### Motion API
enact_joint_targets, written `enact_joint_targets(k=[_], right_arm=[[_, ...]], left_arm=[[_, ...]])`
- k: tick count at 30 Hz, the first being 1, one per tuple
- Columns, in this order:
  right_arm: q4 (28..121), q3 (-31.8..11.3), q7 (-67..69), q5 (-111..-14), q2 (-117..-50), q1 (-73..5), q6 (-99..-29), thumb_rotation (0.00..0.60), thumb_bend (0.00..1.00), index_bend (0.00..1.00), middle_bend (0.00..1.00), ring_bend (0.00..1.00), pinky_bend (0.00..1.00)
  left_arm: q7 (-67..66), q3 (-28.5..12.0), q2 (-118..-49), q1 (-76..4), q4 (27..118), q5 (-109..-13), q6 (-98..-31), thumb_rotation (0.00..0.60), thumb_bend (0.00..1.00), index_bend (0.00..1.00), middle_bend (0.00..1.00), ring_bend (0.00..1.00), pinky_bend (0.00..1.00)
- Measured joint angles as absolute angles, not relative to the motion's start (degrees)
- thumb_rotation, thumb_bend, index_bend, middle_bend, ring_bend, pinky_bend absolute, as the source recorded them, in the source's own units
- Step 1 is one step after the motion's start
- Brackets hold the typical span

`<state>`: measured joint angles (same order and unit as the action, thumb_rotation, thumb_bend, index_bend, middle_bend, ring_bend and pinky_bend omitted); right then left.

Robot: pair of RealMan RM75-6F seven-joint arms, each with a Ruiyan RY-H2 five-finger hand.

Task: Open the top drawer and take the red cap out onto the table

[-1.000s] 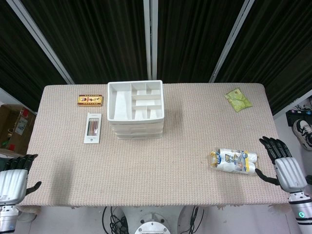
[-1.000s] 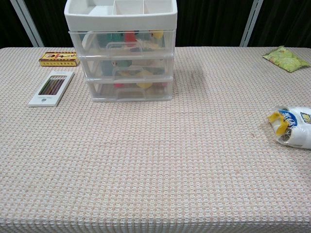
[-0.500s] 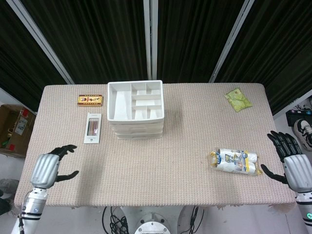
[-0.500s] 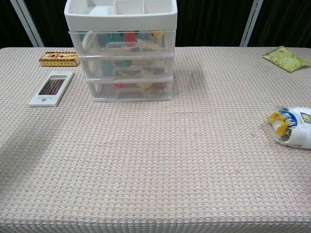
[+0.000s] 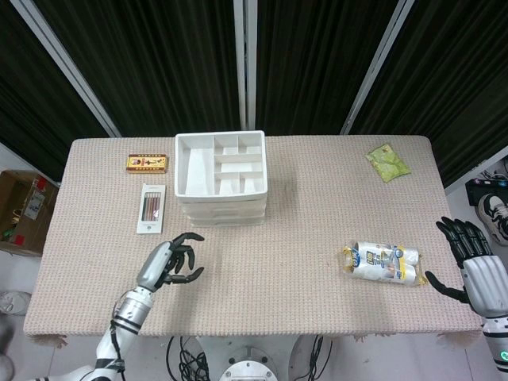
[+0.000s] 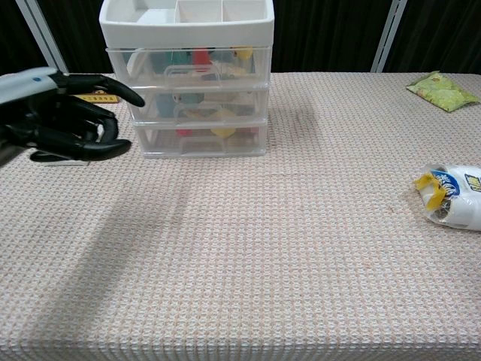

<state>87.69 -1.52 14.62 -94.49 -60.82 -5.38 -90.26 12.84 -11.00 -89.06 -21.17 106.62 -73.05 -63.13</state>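
A white three-drawer unit (image 5: 221, 181) stands at the back of the table, left of centre, with a divided tray on top. Its clear top drawer (image 6: 188, 69) is closed, and the red cap (image 6: 201, 58) shows through the front among other small items. My left hand (image 5: 168, 260) hovers over the table in front of the unit and a little to its left, fingers apart and slightly curled, holding nothing. In the chest view the left hand (image 6: 64, 116) sits just left of the drawers. My right hand (image 5: 476, 268) is open at the table's right edge.
A box of coloured pencils (image 5: 151, 208) and a small yellow-red box (image 5: 148, 163) lie left of the unit. A wrapped white pack with a blue label (image 5: 382, 262) lies near my right hand. A green packet (image 5: 387, 162) sits at the back right.
My left hand has swung from the table's left front corner up and rightward to just in front of the drawer unit. The right hand has risen slightly.
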Motion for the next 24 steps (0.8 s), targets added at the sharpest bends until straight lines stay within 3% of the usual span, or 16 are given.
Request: enact_joint_targets(k=[15,24], right_arm=[[89.4,-1.2,12.9,-94.1,-60.3,-4.6,-90.4,0.600,0.18,0.00,0.05,0.00,0.00],[89.2,-1.1,13.2,-93.7,-60.2,-4.0,-90.5,0.600,0.18,0.00,0.05,0.00,0.00]], left_arm=[[24.3,-17.8,-108.3,-27.1,95.9,-64.7,-60.0,0.600,0.34,0.13,0.79,0.90,1.00],[26.6,-21.9,-112.3,-28.3,92.5,-61.0,-61.0,0.600,0.34,0.14,0.79,0.89,1.00]])
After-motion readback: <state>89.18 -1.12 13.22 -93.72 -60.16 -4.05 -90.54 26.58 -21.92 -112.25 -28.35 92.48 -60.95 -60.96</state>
